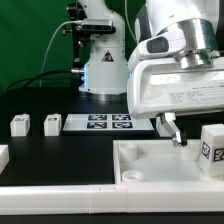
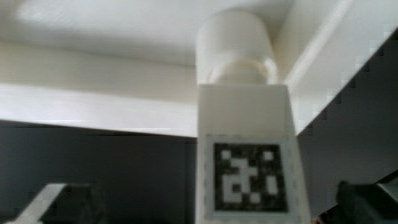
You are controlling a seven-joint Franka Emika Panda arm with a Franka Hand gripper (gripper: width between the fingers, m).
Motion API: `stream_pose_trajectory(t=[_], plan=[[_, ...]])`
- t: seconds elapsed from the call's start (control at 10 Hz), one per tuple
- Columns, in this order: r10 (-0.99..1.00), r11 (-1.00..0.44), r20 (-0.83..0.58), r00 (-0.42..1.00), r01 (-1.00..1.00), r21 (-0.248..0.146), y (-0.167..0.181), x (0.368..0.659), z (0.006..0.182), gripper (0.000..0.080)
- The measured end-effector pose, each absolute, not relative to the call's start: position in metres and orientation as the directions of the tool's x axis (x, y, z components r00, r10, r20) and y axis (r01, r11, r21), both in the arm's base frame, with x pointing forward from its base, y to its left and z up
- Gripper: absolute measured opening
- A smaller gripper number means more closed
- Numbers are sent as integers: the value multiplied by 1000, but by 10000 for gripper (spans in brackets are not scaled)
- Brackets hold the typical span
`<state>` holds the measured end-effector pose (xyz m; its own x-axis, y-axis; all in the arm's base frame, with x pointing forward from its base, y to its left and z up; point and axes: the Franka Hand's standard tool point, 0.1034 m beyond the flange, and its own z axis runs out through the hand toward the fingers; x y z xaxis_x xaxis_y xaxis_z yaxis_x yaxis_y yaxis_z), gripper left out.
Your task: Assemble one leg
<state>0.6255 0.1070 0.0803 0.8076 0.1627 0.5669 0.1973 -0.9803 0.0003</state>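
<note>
The leg (image 2: 246, 120) fills the middle of the wrist view: a white, roughly cuboid block with a black-and-white marker tag (image 2: 246, 176) on the face turned to the camera and a round white peg (image 2: 237, 48) at its far end, which reaches against a pale surface. In the exterior view the leg (image 1: 212, 148) is at that view's right edge, tag showing, at the near rim of the large white panel (image 1: 90, 168); whether it rests on the panel cannot be told. The gripper (image 1: 174, 132) hangs just beside it, toward the exterior view's left. Its fingers (image 2: 50, 202) are spread wide, with the leg ahead between them and touched by neither. Farther toward the exterior view's left, on the black table (image 1: 40, 142), lie the marker board (image 1: 108, 123) and two more legs (image 1: 50, 123), well apart from the gripper.
</note>
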Motion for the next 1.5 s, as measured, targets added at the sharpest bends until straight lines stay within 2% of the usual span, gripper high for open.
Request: stream_pose_trajectory(t=[0.3,0.7,0.9,1.1,1.2,1.5], plan=[[159,-981,567,808,193,-1,104,627,97,649],[170,-979,492,854,205,-19,109,623,92,649],[189,-974,223,956,212,-82,121,619,97,649],[218,-970,-4,976,216,-113,121,616,100,649],[209,-971,65,976,215,-104,119,636,101,649],[205,-972,71,976,212,-102,117,636,97,649]])
